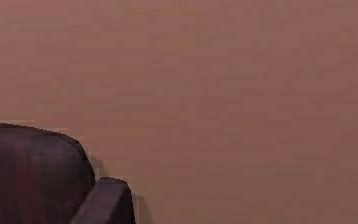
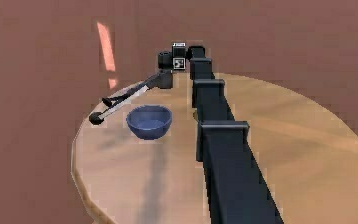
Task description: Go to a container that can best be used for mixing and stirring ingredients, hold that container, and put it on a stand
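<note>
Dim, uneven light; soft shadow beside the bowl [image 2: 149,122] on the table [image 2: 307,135].

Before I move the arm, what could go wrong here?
The blue bowl sits near the rim of the round table, close to the end effector; a sideways sweep might push it off. The arm spans the tabletop; lowering could strike it. An armchair and wall stand close ahead, limiting driving.
</note>
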Motion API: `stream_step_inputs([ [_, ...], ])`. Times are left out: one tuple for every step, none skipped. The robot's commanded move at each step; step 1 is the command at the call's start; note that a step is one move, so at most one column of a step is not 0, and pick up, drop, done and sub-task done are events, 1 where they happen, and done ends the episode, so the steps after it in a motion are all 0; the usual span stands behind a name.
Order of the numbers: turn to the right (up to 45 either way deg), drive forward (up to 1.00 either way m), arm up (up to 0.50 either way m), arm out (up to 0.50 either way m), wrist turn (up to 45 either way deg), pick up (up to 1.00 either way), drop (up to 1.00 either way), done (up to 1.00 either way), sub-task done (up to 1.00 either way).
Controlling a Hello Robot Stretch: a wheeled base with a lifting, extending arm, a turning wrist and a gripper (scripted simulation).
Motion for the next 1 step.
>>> stream_step_inputs([
  [0.0, 0.0, 0.0, 0.0, 45.0, 0.0, 0.0, 0.0, 0.0],
])
